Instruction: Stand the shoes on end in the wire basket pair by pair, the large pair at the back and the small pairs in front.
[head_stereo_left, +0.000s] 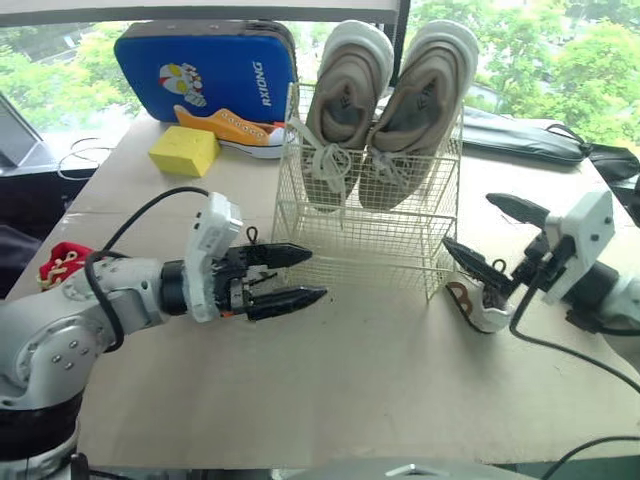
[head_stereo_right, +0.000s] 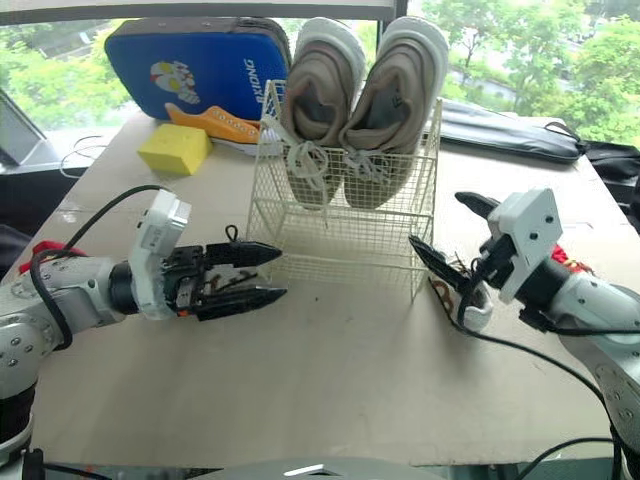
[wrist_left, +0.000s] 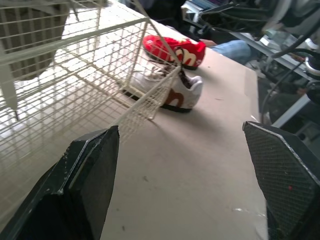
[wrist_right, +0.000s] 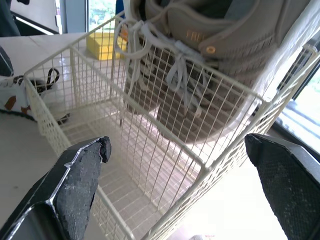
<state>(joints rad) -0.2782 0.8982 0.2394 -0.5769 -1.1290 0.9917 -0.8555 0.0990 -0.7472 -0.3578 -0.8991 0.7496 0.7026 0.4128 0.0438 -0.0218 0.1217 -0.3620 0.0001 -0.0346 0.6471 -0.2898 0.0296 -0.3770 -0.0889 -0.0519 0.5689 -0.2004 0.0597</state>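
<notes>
Shoes lay in a few spots on the desk (head_stereo_left: 350, 380). An orange shoe (head_stereo_left: 232, 128) lay far back on the left. The left claw (head_stereo_left: 317, 275) hung spread and empty in front of the wire basket (head_stereo_left: 350, 240), where the large pair (head_stereo_left: 425, 110) stood on end at the back. A small white shoe (head_stereo_left: 485, 310) sat on its sole just beside the basket's right front corner, lying back to front, with its round end toward the robot. The right claw (head_stereo_left: 468, 220), spread wide, hung right over it, so that arm was nearer.
</notes>
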